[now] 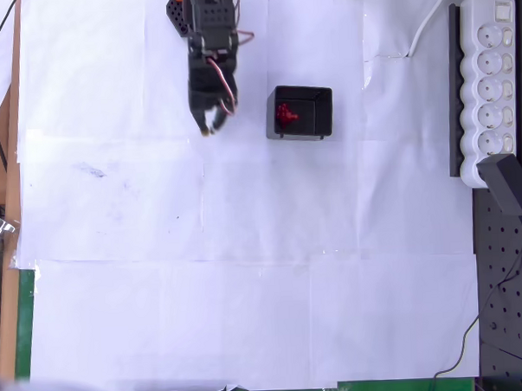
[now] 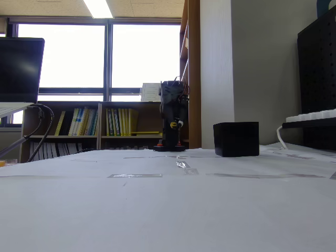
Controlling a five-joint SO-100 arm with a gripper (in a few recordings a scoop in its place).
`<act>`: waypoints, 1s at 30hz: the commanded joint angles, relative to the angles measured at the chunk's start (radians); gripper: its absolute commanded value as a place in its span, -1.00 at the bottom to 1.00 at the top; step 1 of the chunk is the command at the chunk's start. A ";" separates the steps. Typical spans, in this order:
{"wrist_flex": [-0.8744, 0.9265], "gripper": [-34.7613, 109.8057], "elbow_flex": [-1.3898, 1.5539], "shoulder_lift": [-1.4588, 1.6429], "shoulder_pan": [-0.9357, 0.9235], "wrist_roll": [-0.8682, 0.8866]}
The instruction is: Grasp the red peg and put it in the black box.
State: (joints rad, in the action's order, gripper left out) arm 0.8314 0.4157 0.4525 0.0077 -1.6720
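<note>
Overhead view: a desk point(image 1: 248, 300) covered with taped white paper sheets is seen, with a dark pegboard panel point(image 1: 508, 306) along its right side. A long white power strip point(image 1: 488, 82) lies at the upper right edge of the paper, its white cable point(image 1: 431, 15) running up and out of the picture, and a dark plug adapter point(image 1: 510, 185) sits at its lower end. The black arm point(image 1: 207, 42) reaches down from the top edge, and its jaws point(image 1: 213, 121) are held over the paper to the left of the black box point(image 1: 300, 112), apart from it. The jaws appear drawn nearly together, with nothing seen between them, though their exact gap cannot be told. The black box stands on the paper near the top centre, between the arm and the power strip. Inside it, against its left part, a clump of red pieces point(image 1: 286, 116) is seen. The red peg cannot be made out as a separate piece; whether it lies within that clump cannot be told.

From the low fixed view, the arm point(image 2: 172, 121) is seen upright at the far side of the desk point(image 2: 168, 210), with the black box point(image 2: 236, 139) to its right and the power strip point(image 2: 310, 118) at the right edge. Bookshelves point(image 2: 94, 123) and bright windows point(image 2: 105, 52) are seen behind.
</note>
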 commanded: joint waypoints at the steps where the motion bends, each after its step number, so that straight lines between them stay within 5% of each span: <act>1: 0.026 -0.52 -0.092 -0.183 -0.037 -0.044; 18: 0.239 -0.52 -0.463 -0.591 -0.072 -0.009; 30: 0.591 -0.52 -0.476 -0.676 -0.031 0.087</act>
State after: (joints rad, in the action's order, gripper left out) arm 1.3376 0.0230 -0.1365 -0.0092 -1.5907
